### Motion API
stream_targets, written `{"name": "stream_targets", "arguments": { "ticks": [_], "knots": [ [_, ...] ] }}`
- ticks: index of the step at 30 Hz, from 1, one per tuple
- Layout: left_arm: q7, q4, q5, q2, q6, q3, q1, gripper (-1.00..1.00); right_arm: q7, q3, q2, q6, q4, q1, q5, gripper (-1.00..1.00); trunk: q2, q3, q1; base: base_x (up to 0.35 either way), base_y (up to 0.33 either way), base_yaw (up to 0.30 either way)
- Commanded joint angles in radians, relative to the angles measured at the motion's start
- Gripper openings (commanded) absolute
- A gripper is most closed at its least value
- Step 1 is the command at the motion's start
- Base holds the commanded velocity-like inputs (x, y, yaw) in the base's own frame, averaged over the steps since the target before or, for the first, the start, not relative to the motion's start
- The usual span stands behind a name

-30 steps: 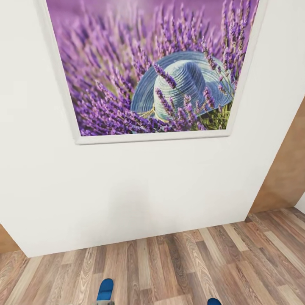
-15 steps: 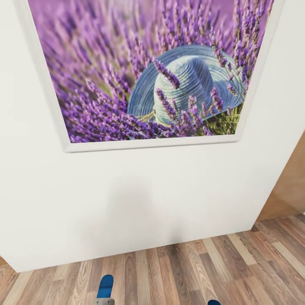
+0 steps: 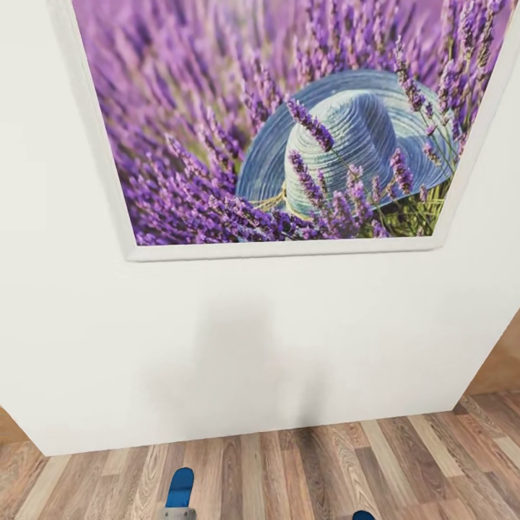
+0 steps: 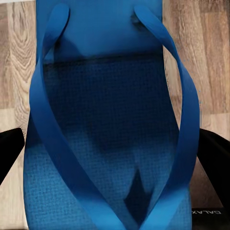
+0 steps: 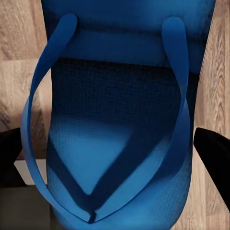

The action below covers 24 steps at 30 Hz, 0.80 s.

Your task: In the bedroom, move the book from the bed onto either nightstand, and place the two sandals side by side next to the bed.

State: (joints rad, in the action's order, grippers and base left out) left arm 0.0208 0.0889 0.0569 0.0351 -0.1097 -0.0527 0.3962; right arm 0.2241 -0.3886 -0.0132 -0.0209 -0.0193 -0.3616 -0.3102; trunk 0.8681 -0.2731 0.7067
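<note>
Blue is what catches the eye: a blue sandal point(image 4: 112, 124) sits between the dark fingers point(image 4: 215, 158) of the left gripper point(image 4: 112, 158), and a second blue sandal point(image 5: 120, 120) between the fingers point(image 5: 215, 148) of the right gripper point(image 5: 112, 153). Both pairs look clenched on the soles, one finger at each edge, with the straps facing the wrist cameras and the wood-plank floor point(image 4: 14, 72) beneath. From the head view only the sandal tips peek up at the lower edge, the left one point(image 3: 180, 487) and a sliver of the right one point(image 3: 363, 515).

Neither the bed, the book nor a nightstand is anywhere to be seen from here; the robot faces a white wall point(image 3: 253, 347) hung with a framed lavender picture point(image 3: 289, 123), and stands close to it.

My worry is the wall itself. It blocks the way ahead, and if the base rolls further forward or swings round too tightly, the outstretched arms or the sandals could strike it and a sandal might be knocked loose. The grips are only on the edges of thin, bendy soles, so a jolt might let one slip or twist. A brown wall point(image 3: 498, 361) at the right edge is set back beyond the white wall's end.
</note>
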Motion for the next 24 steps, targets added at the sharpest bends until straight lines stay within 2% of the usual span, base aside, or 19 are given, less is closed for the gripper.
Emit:
{"name": "stream_targets", "arguments": {
  "ticks": [1, 24],
  "knots": [
    [0.002, -0.002, 0.006, 0.000, -0.004, -0.006, 0.001, -1.00, 0.003, -0.009, 0.000, -0.002, -0.001, 0.000, -0.010, -1.00, 0.001, -0.001, 0.000, 0.007, 0.000, 0.250],
    [0.004, -0.004, 0.003, 0.000, -0.031, -0.006, 0.001, -1.00, 0.003, -0.009, -0.001, -0.002, -0.003, 0.000, -0.010, -1.00, 0.001, -0.001, 0.000, 0.001, 0.000, 0.257]
  ]
}}
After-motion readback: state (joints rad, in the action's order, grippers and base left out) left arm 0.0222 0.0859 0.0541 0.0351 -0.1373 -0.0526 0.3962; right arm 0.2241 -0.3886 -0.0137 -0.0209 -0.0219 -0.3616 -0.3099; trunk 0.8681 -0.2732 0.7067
